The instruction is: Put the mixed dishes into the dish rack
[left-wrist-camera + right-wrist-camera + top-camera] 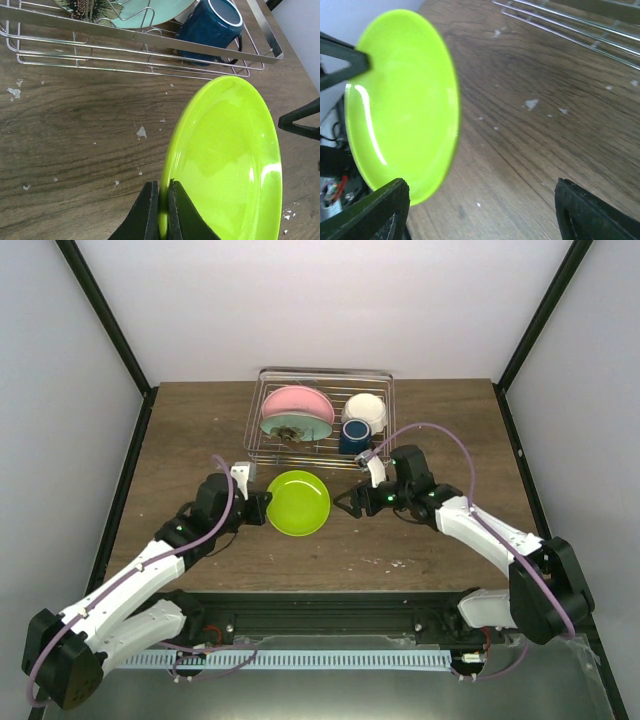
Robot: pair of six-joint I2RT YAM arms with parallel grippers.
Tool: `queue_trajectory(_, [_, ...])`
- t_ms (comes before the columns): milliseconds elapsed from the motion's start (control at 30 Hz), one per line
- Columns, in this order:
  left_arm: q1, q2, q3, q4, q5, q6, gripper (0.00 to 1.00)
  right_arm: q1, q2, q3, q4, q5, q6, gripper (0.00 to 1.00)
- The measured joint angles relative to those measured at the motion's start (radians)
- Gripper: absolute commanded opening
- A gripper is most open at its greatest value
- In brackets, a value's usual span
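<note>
Dark wood table (200,450), flecked with white crumbs, white walls around. Dish rack (325,372) at 12 o'clock, already holding the pink plate (297,402), mug (354,436) and white bowl (367,410). Yellow-lime plate (298,503) mid-table, face up; round, so no long axis. Left gripper (266,507) clamped on its 9 o'clock rim. Right gripper (350,504) spread wide at 3 o'clock, holding nothing.

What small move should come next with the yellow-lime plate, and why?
Probably the right gripper should ease onto the free edge of the yellow-lime plate: its jaws are open beside it, while the left gripper pinches the opposite rim.
</note>
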Motion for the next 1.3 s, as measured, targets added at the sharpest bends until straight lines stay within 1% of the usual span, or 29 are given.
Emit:
queue_trajectory(267, [0.0,0.001,-0.005,0.015,0.022,0.0,0.0,0.002,0.025,-0.002,0.098,-0.172,0.028,0.8])
queue_trajectory(367, [0.0,0.004,-0.012,0.026,0.032,0.0,0.0,0.007,0.082,-0.01,0.142,-0.212,0.042,0.76])
queue_trajectory(533, [0.0,0.008,-0.014,0.035,0.04,0.0,0.0,0.028,0.169,-0.015,0.195,-0.262,0.069,0.6])
queue_trajectory(600, [0.0,0.008,-0.014,0.04,0.041,0.001,0.0,0.042,0.192,-0.014,0.218,-0.283,0.076,0.48])
queue_trajectory(767, [0.0,0.014,-0.015,0.053,0.045,0.002,0.0,0.077,0.222,-0.006,0.254,-0.322,0.084,0.26])
queue_trajectory(900, [0.004,0.015,-0.021,0.066,0.055,0.008,0.0,0.076,0.227,-0.002,0.257,-0.317,0.1,0.16])
queue_trajectory(933, [0.004,0.015,-0.021,0.069,0.056,0.014,0.01,0.074,0.227,0.0,0.251,-0.311,0.113,0.12])
queue_trajectory(967, [0.004,0.015,-0.023,0.074,0.059,0.019,0.05,0.072,0.227,0.002,0.249,-0.307,0.122,0.09])
queue_trajectory(1000, [0.004,0.016,-0.024,0.076,0.062,0.03,0.1,0.069,0.227,0.005,0.245,-0.298,0.134,0.05])
queue_trajectory(1067, [0.004,0.02,-0.027,0.076,0.064,0.045,0.25,0.063,0.227,0.013,0.237,-0.293,0.144,0.01])
queue_trajectory(1100, [0.004,0.024,-0.027,0.077,0.064,0.044,0.35,0.063,0.227,0.018,0.237,-0.29,0.132,0.01])
queue_trajectory(1200, [0.005,0.039,-0.027,0.079,0.066,0.031,0.56,0.081,0.226,0.035,0.229,-0.272,0.097,0.01])
queue_trajectory(1233, [0.004,0.039,-0.027,0.079,0.065,0.03,0.63,0.085,0.226,0.043,0.223,-0.266,0.078,0.01])
queue_trajectory(1300, [0.004,0.037,-0.027,0.077,0.061,0.028,0.72,0.089,0.225,0.056,0.211,-0.255,0.056,0.01])
